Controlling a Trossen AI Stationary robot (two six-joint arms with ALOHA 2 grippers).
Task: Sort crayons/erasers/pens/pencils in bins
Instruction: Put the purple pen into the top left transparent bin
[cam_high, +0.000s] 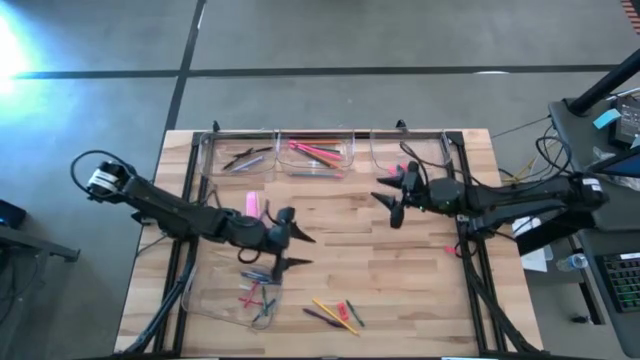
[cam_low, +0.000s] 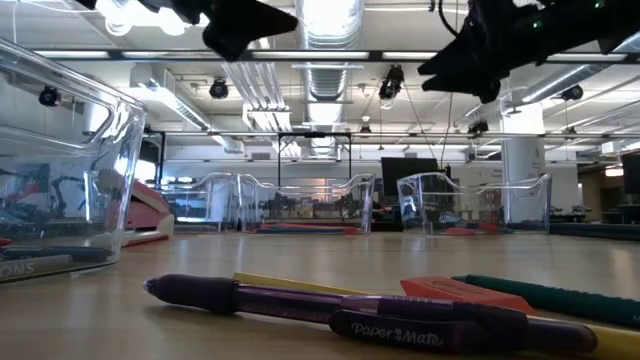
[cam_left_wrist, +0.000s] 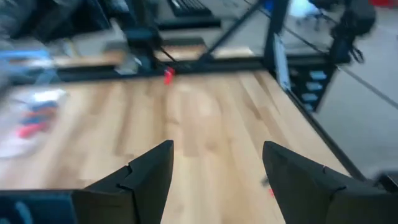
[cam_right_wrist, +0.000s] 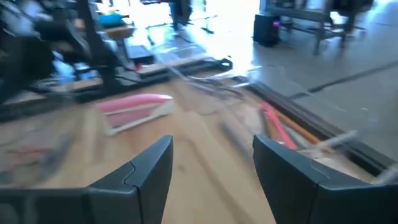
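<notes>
Pale butcher-block wood forms the table (cam_high: 400, 270), where you are mid-sort. Three clear plastic bins (cam_high: 322, 155) line the far edge, a fourth (cam_high: 205, 290) sits near left. Your left gripper (cam_high: 288, 240) hovers over bare table just beyond that near bin, fingers spread wide, holding nothing. Your right gripper (cam_high: 392, 190) hangs just near of the far right bin (cam_high: 410, 150), fingers apart and empty. Slim pens (cam_high: 322, 317) and thin pencils (cam_high: 335, 313) lie loose near the front edge, a small red eraser (cam_high: 450, 250) towards the right edge. The next move probably calls for lowering one open gripper squarely over a loose stick. A pink-and-white block (cam_high: 252, 205) lies beside the left arm.
</notes>
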